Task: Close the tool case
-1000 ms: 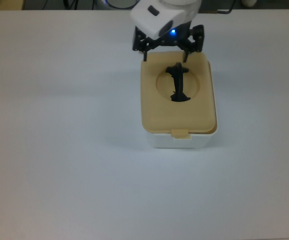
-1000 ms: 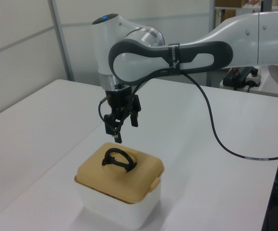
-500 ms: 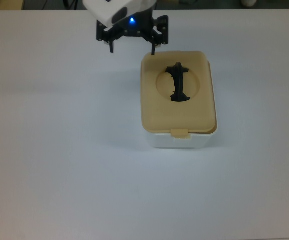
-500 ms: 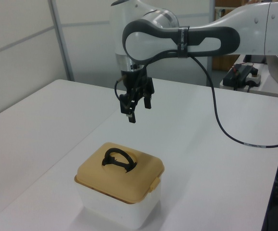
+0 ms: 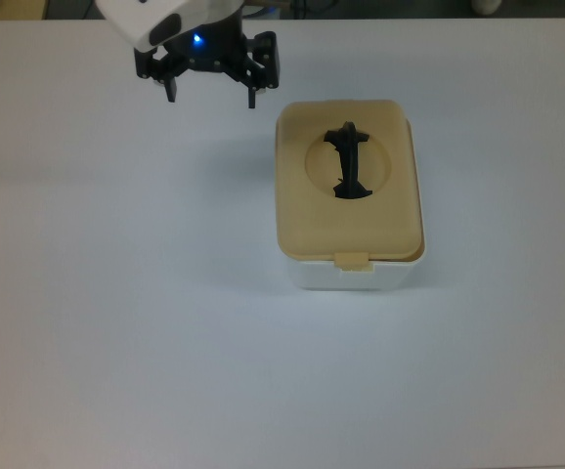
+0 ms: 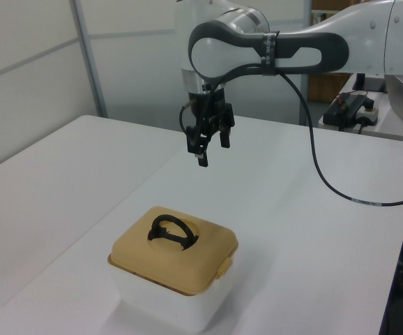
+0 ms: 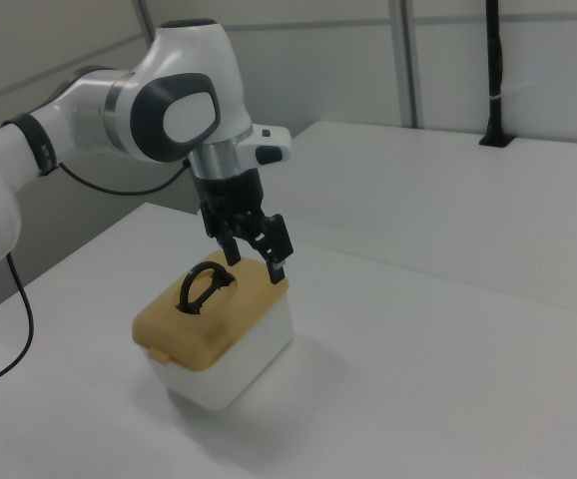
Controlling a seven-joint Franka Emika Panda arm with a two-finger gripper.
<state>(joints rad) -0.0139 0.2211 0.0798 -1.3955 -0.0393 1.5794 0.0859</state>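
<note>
Nearest, on the white bench (image 5: 116, 322): tool case (image 5: 352, 262), a white rounded plastic tub capped flush by its beige lid (image 5: 349, 215), black arched handle (image 5: 349, 161) upright in a round recess. Small latch tab at the near edge plain in the top view, sideways in the left view. Farther back and to the top view's left, tool (image 5: 211, 84) spread open, empty, shifted leftward off the lid since a second ago.

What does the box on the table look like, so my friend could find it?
Look at the big white table. The tool case is the only thing standing on it: a white tub under a beige lid. A black handle sits in the lid's round dip, and the robot's gripper hangs off to one side.
</note>
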